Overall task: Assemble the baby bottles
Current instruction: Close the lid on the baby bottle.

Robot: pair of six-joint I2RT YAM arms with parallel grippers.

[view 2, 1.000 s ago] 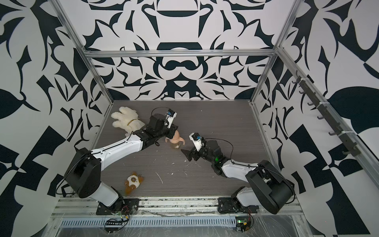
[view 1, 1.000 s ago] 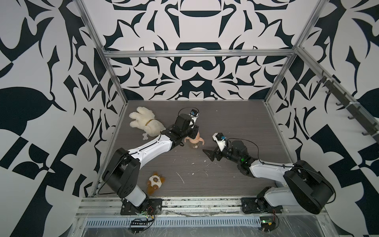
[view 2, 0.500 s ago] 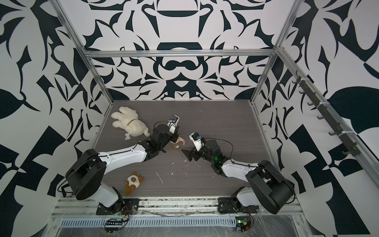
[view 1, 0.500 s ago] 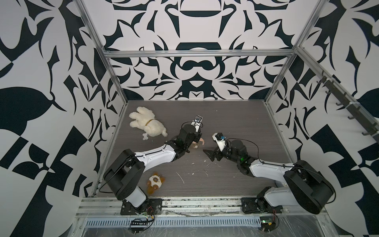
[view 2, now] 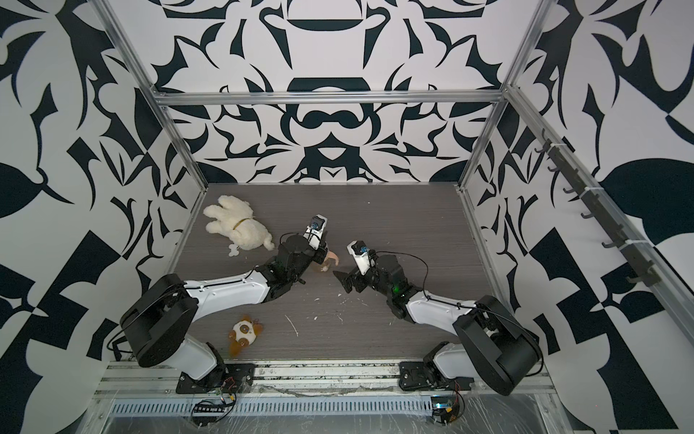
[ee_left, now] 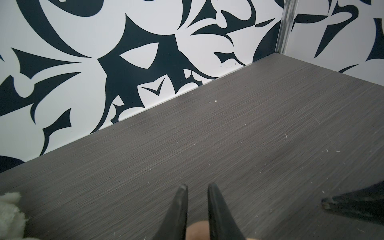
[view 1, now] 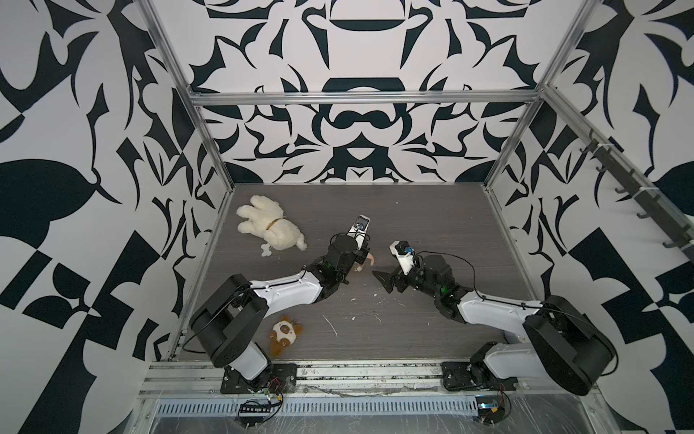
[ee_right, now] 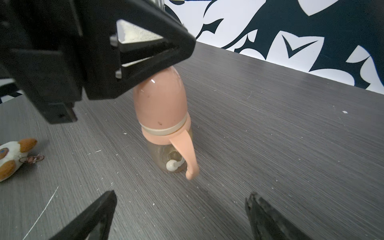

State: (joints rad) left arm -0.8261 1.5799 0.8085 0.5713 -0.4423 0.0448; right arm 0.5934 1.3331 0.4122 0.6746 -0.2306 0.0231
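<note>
moved: left arm (view 1: 289, 291) is pulling clear of cream plush dog (view 1: 272, 233) | left gripper (ee_left: 197, 187) is clamping dome cap (ee_right: 160, 99) | right gripper (ee_right: 181, 194) is waiting open, empty | best: pressing straight down, keeping bottle body (ee_right: 164, 158) upright

1. Left arm (view 1: 285, 291): reaches forward and inward, wrist pitched downward.
2. Left gripper (ee_left: 196, 190): fingers drawn close, clamped on the top of the peach dome cap (ee_right: 160, 99).
3. Right arm (view 1: 488, 308): extends low and inward, facing the left gripper.
4. Right gripper (ee_right: 180, 197): jaws spread wide, holding nothing.
</note>
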